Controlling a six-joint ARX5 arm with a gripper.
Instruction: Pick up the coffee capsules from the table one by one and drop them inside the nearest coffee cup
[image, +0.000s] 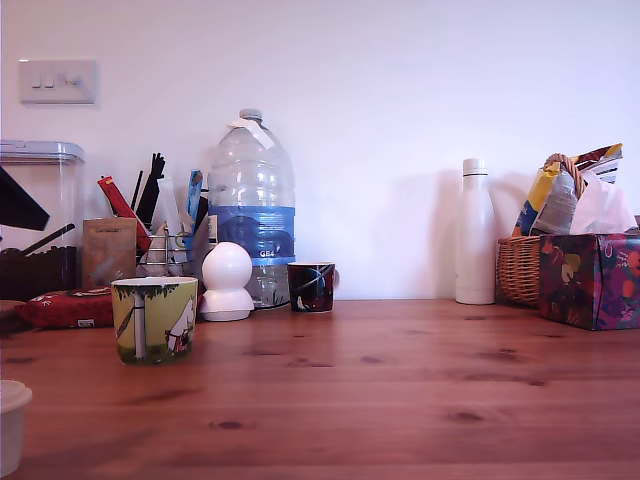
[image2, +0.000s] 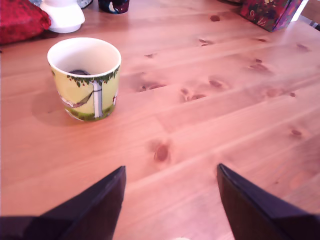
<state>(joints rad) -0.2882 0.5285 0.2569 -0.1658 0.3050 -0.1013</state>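
From the wrist view I see my pincer (image2: 170, 200) spread wide, its two dark fingers (image2: 95, 205) apart over bare table (image2: 210, 125) with nothing between them. A dark part of the arm shows at the exterior view's left edge.

The cup (image: 154, 319) stands upright on the table toward the exterior view's left, well in front of the clutter along the wall. In the wrist view the cup (image2: 85, 77) sits ahead of the pincer and apart from it; I can look into its white inside and see a small dark shape at the bottom, though I cannot tell what it is.

At the exterior view's bottom left corner an off-white rimmed object (image: 12, 425) is cut off by the edge of the picture; I take it for a capsule, standing on the table near the cup but not touching it. It looks large there, so I am not sure.

Behind the cup stand a white figure (image: 227, 282), a small dark cup (image: 311, 287) and a big water bottle (image: 251, 205). A red packet (image: 65, 307) lies at the far left. Farther to the exterior view's right are a white bottle (image: 474, 232), a basket (image: 520, 270) and a patterned box (image: 592, 278).
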